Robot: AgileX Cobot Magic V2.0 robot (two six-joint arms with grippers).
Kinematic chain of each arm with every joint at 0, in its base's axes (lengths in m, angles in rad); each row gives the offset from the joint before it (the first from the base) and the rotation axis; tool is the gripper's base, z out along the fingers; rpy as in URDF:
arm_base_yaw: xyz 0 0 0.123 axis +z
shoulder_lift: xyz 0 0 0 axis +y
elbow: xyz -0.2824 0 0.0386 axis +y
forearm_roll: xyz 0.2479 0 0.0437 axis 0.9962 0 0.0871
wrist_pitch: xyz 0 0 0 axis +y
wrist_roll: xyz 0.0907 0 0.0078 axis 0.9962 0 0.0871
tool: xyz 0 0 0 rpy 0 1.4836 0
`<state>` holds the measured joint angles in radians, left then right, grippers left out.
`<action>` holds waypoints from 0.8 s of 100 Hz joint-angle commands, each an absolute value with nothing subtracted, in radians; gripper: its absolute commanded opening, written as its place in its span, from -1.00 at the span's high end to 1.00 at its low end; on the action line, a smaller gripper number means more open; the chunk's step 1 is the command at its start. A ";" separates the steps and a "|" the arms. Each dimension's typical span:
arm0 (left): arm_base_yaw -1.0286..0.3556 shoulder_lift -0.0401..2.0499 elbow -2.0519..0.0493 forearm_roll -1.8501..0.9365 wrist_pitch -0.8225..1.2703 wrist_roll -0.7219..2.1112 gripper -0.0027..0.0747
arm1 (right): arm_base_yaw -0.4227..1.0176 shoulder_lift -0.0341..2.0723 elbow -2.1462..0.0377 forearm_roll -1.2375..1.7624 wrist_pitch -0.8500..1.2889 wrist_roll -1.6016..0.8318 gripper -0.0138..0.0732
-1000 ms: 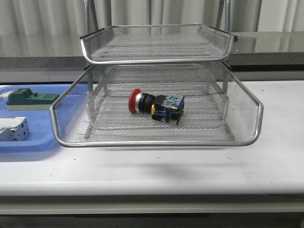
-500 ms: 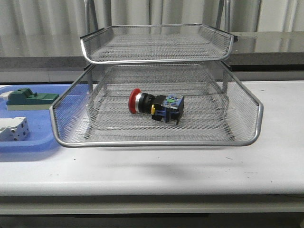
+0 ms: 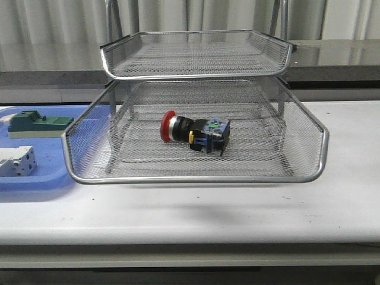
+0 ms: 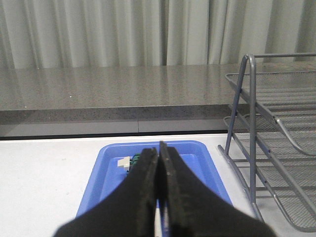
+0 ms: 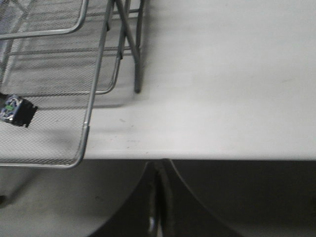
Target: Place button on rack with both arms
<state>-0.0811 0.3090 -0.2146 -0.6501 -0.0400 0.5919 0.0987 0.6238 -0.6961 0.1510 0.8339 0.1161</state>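
Observation:
The button (image 3: 193, 132), with its red mushroom head and blue-black rear block, lies on its side inside the lower tier of the silver wire-mesh rack (image 3: 196, 177). Only its rear block (image 5: 14, 110) shows through the mesh in the right wrist view. Neither arm appears in the front view. My left gripper (image 4: 159, 149) is shut with nothing in it, hanging above the blue tray (image 4: 106, 168), with the rack's frame (image 4: 252, 143) beside it. My right gripper (image 5: 159, 165) is shut and empty too, held off the table's front edge and away from the rack's corner (image 5: 84, 143).
A flat blue tray (image 3: 35, 178) sits left of the rack on the white table (image 3: 237, 214). It holds a green block part (image 3: 38, 123) and a white-grey terminal block (image 3: 16, 161). A grey ledge and curtains run behind the table.

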 commanded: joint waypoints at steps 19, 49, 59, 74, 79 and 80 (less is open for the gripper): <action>-0.081 0.316 -0.245 -0.652 -0.100 0.583 0.98 | 0.112 0.871 -0.732 0.339 0.821 0.044 0.84; -0.081 0.316 -0.245 -0.652 -0.100 0.583 0.98 | 0.289 1.092 -0.732 0.382 0.753 -0.021 0.84; -0.081 0.316 -0.245 -0.652 -0.100 0.583 0.98 | 0.364 1.151 -0.732 0.382 0.704 -0.021 0.84; -0.081 0.316 -0.245 -0.652 -0.100 0.583 0.98 | 0.464 1.233 -0.732 0.382 0.640 -0.021 0.84; -0.081 0.316 -0.245 -0.652 -0.100 0.583 0.98 | 0.495 1.255 -0.732 0.382 0.619 -0.021 0.84; -0.081 0.316 -0.245 -0.652 -0.100 0.583 0.98 | 0.504 1.260 -0.732 0.382 0.615 -0.021 0.84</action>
<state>-0.0811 0.3090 -0.2146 -0.6501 -0.0400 0.5919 0.4584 1.2437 -0.6976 0.3614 0.6823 -0.0067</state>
